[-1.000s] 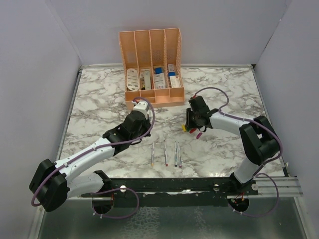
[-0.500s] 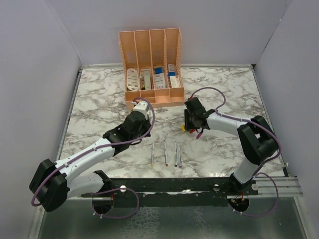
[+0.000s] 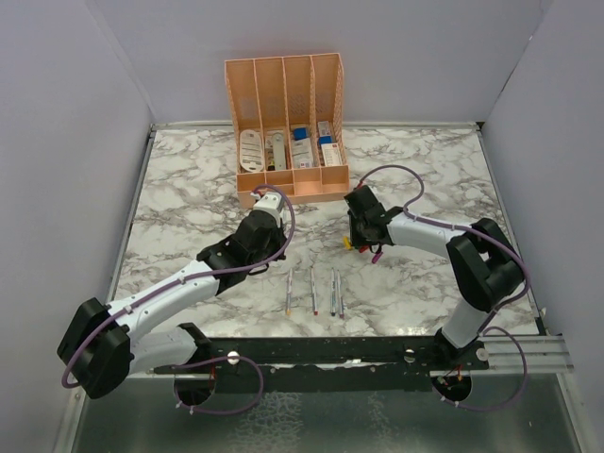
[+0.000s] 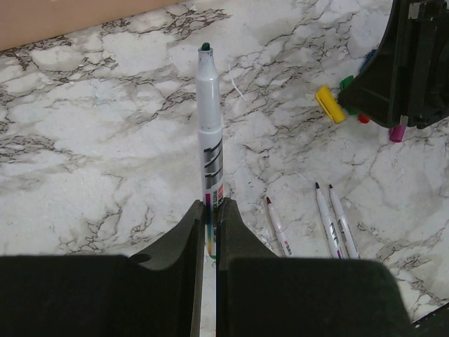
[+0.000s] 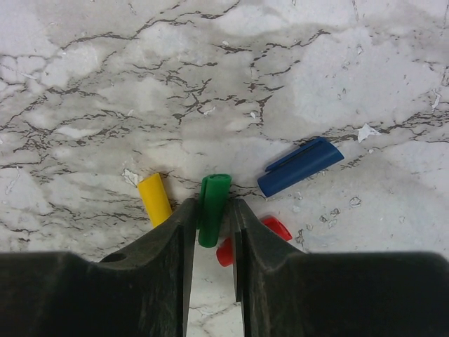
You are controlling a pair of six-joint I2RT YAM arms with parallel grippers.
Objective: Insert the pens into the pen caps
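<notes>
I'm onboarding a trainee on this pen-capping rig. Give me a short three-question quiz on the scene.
1. True or false: the left gripper holds a green-tipped pen.
2. Fill in: the cap between the right gripper jaws is ____.
3. How many pens lie loose on the table?
Key: 1 true; 2 green; 3 four.

Bright, even, diffuse light from above; shadows soft, short, faint; marble tabletop (image 3: 189,198) well exposed; wrist views sharp on the surface, dark and soft-edged along the bottom; top view slightly grainy.
</notes>
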